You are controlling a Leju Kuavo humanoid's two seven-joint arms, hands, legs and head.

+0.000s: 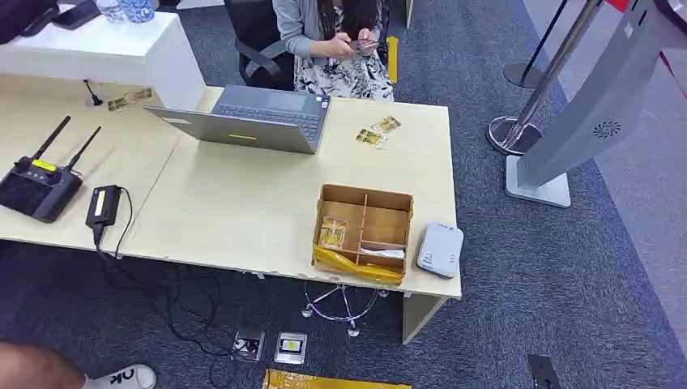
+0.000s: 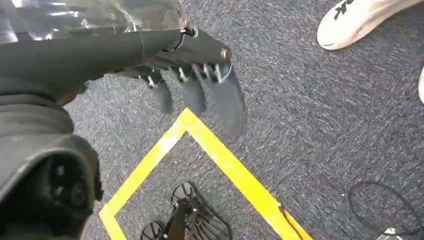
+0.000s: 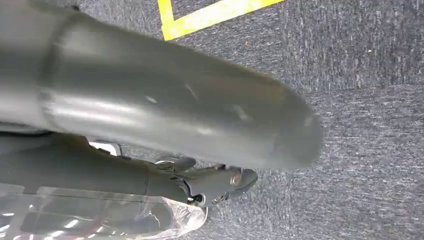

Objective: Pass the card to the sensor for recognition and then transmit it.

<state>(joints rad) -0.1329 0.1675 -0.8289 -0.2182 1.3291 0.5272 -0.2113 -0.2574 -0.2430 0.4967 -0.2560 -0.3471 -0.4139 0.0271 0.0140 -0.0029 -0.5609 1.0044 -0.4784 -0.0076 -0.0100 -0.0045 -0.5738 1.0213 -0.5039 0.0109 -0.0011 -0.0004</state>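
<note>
Light wooden desk (image 1: 243, 211) seen from above, its near edge and right corner bordering dark blue carpet (image 1: 551, 275). A wooden divided box (image 1: 364, 231) sits close to the near edge, with a grey card sensor (image 1: 440, 250) just beside it at the desk's right corner. One compartment holds a yellow-patterned card (image 1: 333, 232); another holds a pale flat item, too small to identify. More cards (image 1: 377, 133) lie loose near the far edge, beside an open laptop (image 1: 258, 119). A seated person (image 1: 336, 44) holds something small behind the desk.

Left hand (image 2: 200, 82) hangs over carpet crossed by yellow floor tape (image 2: 220, 160), fingers spread and grasping nothing. Right hand (image 3: 210, 182) also hangs over carpet, largely hidden by its own thumb; whether it is clenched or released cannot be told.
</note>
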